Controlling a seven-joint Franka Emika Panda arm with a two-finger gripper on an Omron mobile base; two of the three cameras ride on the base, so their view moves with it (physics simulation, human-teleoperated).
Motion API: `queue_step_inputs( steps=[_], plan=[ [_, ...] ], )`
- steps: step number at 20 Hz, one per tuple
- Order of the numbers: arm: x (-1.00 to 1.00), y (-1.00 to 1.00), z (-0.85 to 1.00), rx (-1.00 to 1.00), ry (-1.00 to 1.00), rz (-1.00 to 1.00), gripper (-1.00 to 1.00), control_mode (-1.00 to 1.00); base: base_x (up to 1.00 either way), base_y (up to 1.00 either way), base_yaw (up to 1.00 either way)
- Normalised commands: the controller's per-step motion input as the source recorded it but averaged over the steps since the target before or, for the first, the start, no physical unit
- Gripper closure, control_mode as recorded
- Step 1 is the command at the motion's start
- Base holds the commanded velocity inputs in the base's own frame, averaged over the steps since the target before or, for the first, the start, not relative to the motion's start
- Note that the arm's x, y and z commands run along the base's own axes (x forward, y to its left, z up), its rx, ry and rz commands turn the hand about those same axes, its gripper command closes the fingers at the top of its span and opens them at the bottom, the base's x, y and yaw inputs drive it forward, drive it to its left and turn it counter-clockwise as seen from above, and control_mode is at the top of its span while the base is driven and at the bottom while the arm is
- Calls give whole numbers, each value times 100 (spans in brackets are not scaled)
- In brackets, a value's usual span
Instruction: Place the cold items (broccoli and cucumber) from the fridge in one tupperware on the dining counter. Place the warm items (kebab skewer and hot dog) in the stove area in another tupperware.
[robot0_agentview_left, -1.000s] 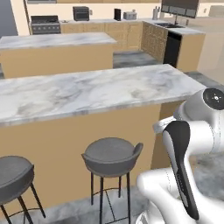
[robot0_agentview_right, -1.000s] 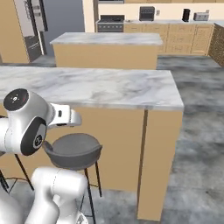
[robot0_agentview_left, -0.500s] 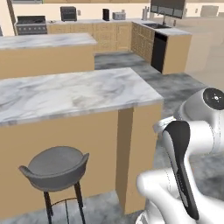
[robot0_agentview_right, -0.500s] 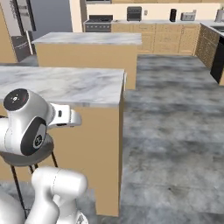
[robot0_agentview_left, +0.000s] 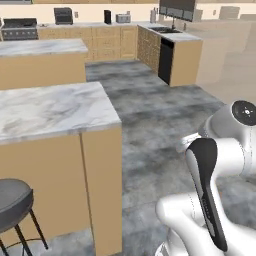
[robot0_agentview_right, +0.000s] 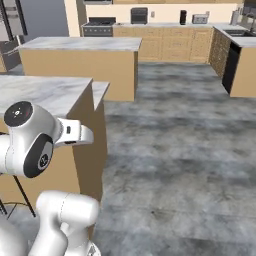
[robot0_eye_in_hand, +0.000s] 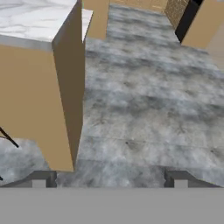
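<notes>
Grey mottled floor (robot0_eye_in_hand: 144, 109) stretched ahead of the robot, running between the marble tabletop (robot0_agentview_left: 50, 107) at its left and the dark dishwasher (robot0_agentview_left: 165, 61) set in the far cabinet run. A second marble island (robot0_agentview_right: 80, 44) stood beyond the near one, and behind it the stove (robot0_agentview_right: 101, 26) sat against the back wall, with a microwave (robot0_agentview_right: 138, 15) and a toaster (robot0_agentview_right: 200, 19) further along that counter. A round grey stool (robot0_agentview_left: 12, 202) was tucked under the near tabletop's long side. Part of the steel fridge (robot0_agentview_right: 11, 22) showed at the far left of the right base view.

The claw (robot0_eye_in_hand: 113, 178) hung low over bare floor by the tabletop's end corner, its two tips spread wide with nothing between them (the arm was folded in close to the body).

None of the broccoli, cucumber, kebab skewer, hot dog or tupperware could be made out anywhere; where they lay could not be told. Judging from this, the step in hand was travel, not handling. The next move would call for driving on to the fridge or the stove, squaring the base up, and only then reaching out.
</notes>
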Motion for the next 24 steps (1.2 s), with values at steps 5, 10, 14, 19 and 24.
queue_step_inputs(
  steps=[5, 10, 14, 19, 24],
  plan=[
    [0, 0, 0, 0, 0, 0, -100, 100, 3, -100, 0],
    [0, 0, 0, 0, 0, 0, -100, 100, 36, -100, 7],
    [0, 0, 0, 0, 0, 0, -100, 100, 77, -92, 17],
    [0, 0, 0, 0, 0, 0, -100, 100, 100, -65, 25],
    [0, 0, 0, 0, 0, 0, -100, 100, 100, -57, 23]
  ],
)
